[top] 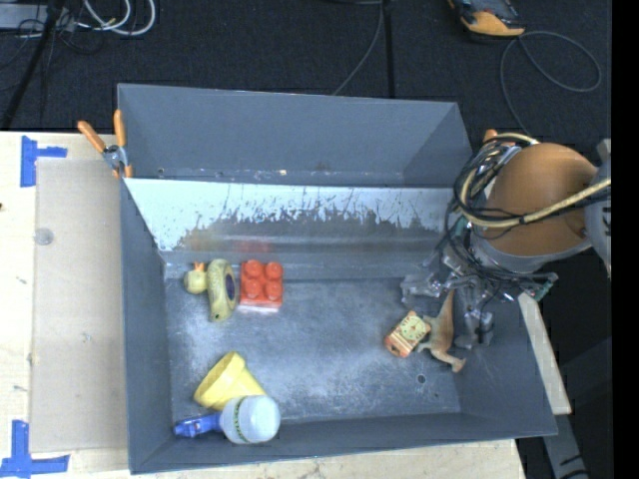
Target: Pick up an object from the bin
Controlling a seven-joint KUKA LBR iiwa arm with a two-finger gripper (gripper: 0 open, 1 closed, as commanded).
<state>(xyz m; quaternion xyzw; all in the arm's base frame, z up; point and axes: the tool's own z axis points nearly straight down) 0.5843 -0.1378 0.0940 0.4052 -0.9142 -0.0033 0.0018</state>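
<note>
Brown toy animal is lying just beneath my gripper [462,319], a small tan block [406,334] sitting beside it; I am hovering low, unable to tell whether my gripper is open or closed.

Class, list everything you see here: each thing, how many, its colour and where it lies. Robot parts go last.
Bin: one, grey, mid-view.
Brick: one, red, back left floor.
Duck-like toy: one, yellow, beside brick's left.
Cone: one, yellow, front left.
Bottle: one, white and blue, before cone.
Small block: one, tan-orange, right floor.
Toy animal: one, brown, right, by pincer.
Pincer: one, dark, low over right floor.
Arm cover: one, orange, above right rim.
</note>
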